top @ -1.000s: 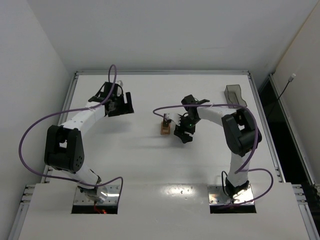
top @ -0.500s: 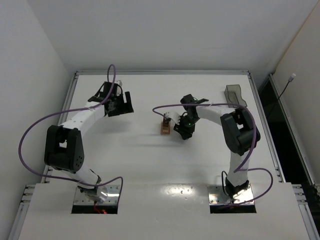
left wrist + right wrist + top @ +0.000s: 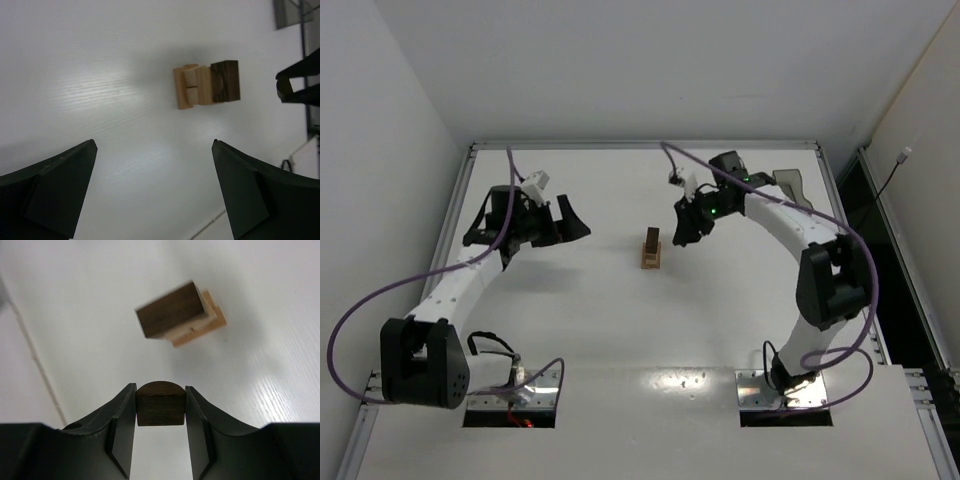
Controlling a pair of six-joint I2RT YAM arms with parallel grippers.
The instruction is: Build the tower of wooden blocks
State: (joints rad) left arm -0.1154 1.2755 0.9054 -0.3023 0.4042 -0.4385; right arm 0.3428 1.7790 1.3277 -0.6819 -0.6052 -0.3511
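The right gripper (image 3: 160,390) is pinching one dark brown round-topped wooden block (image 3: 160,410) near the single tan-and-dark wooden block tower (image 3: 651,249), perhaps four pieces, standing on the white table (image 3: 600,320); the left gripper (image 3: 154,145) is gaping wide.

A translucent grey bin (image 3: 788,182) stands near the far right corner of the white surface (image 3: 600,320). Plain white walls (image 3: 620,70) rise behind and to the left.
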